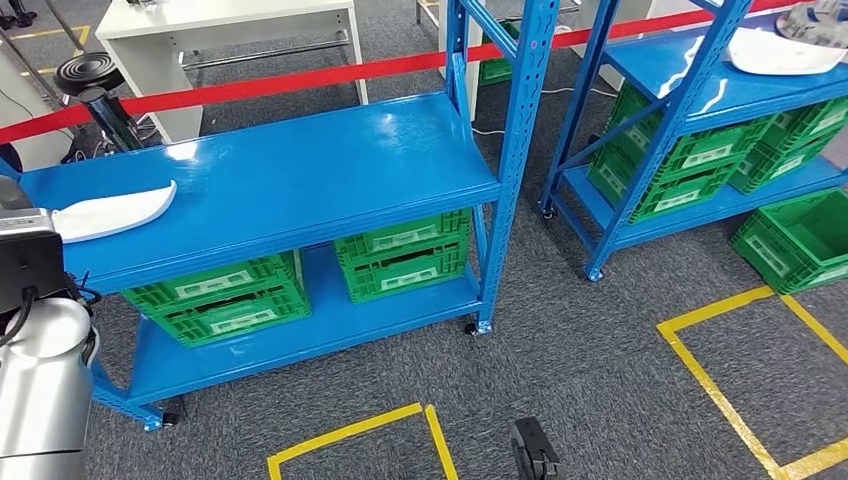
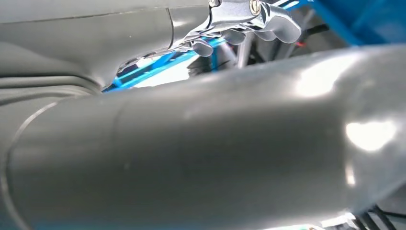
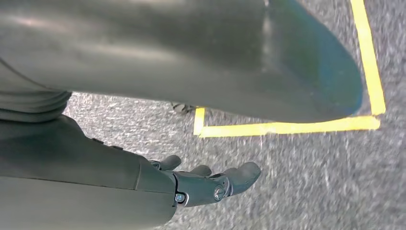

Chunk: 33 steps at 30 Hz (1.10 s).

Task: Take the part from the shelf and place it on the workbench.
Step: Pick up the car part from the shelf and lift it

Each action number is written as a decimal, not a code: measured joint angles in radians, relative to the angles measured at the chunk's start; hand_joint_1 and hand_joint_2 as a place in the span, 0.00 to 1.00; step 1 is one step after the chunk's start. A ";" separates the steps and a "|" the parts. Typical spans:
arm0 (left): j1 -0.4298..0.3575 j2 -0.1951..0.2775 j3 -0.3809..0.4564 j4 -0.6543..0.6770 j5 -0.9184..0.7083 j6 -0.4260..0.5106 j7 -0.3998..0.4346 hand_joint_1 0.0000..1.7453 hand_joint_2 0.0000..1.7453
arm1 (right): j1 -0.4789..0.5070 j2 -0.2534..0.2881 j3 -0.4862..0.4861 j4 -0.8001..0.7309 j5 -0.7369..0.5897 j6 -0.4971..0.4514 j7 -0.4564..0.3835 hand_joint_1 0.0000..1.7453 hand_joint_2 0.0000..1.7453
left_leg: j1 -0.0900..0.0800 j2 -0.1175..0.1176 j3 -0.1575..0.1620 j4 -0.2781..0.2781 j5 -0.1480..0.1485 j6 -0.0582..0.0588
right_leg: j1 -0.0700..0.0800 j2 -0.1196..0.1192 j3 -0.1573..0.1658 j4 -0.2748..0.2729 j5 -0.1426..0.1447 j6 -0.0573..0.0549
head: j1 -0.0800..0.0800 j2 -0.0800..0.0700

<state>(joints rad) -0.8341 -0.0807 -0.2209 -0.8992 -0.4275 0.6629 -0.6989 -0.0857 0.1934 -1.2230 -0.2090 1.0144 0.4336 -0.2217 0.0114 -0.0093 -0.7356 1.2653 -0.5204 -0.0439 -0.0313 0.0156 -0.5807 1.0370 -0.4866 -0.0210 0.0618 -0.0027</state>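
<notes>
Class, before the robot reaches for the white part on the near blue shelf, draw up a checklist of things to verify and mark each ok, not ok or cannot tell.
1. White part lies on the near blue shelf, nothing on top of it: ok.
2. Right hand holds nothing, fingers apart over the floor: ok.
3. Left hand free: cannot tell, the view is too close.
4. Left arm beside the part's end of the shelf: ok.
5. Workbench to place on: cannot tell.
</notes>
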 joint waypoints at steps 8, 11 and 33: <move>-0.004 0.022 -0.021 0.015 -0.015 0.017 -0.003 0.00 0.00 | -0.001 0.006 0.020 0.000 0.026 0.000 -0.010 0.00 0.00 | -0.005 0.007 0.106 -0.237 0.092 0.034 | -0.001 -0.010 0.030 -0.001 -0.039 0.047 | 0.001 0.000; 0.001 0.026 -0.038 0.019 -0.021 0.014 -0.003 0.00 0.00 | -0.001 0.006 0.030 0.000 0.035 0.000 -0.008 0.00 0.00 | -0.004 0.005 0.120 -0.242 0.082 0.054 | 0.003 -0.012 -0.046 0.139 -0.090 0.049 | 0.007 0.000; 0.045 0.000 -0.167 0.132 -0.060 -0.002 -0.003 0.00 0.00 | 0.012 -0.040 0.075 0.000 0.083 0.003 0.036 0.00 0.00 | -0.011 0.004 0.065 -0.158 0.087 0.017 | 0.017 -0.006 0.003 0.000 0.000 0.000 | 0.000 0.000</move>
<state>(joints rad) -0.7893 -0.0810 -0.3874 -0.7673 -0.4880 0.6612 -0.7016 -0.0740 0.1538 -1.1478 -0.2094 1.0972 0.4369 -0.1857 0.0005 -0.0057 -0.6709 1.1069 -0.4334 -0.0267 -0.0143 0.0094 -0.5775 1.0370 -0.4866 -0.0206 0.0614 -0.0027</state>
